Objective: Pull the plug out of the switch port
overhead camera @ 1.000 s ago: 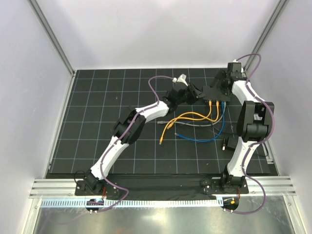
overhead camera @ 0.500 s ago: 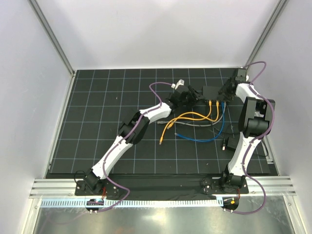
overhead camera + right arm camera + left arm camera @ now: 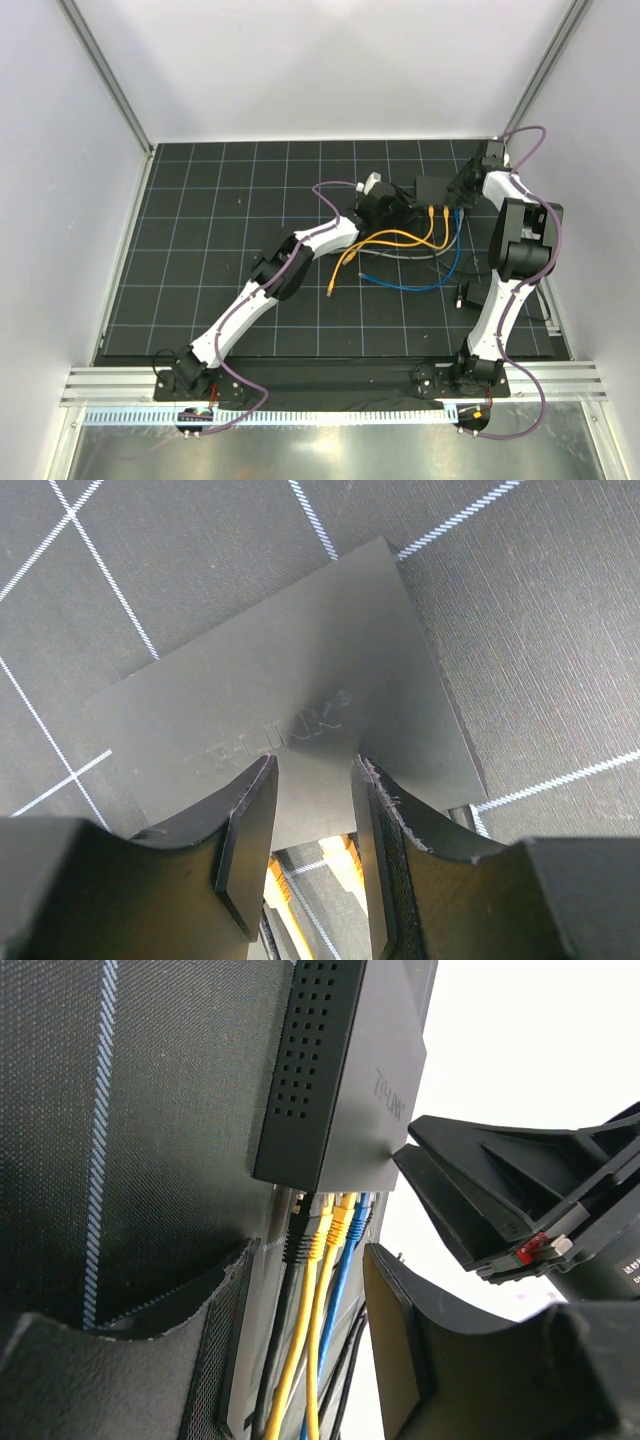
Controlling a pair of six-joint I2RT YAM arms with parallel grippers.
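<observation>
The switch is a flat matte-black box lying on the gridded mat at the back right. It also shows in the left wrist view and the right wrist view. A black plug, two yellow plugs and a blue plug sit in its port row. My left gripper is open, and its fingers straddle these cables just below the plugs. My right gripper is open with its fingertips down on the switch's top near the port edge. It also shows in the left wrist view.
Yellow cables, a blue cable and a grey cable trail from the switch over the mat, with loose ends near the middle. A small black item lies beside the right arm. White walls enclose the mat.
My left gripper has moved right and a little nearer, up to the switch's port side. My right wrist swung back to the right a second ago and has since held still.
</observation>
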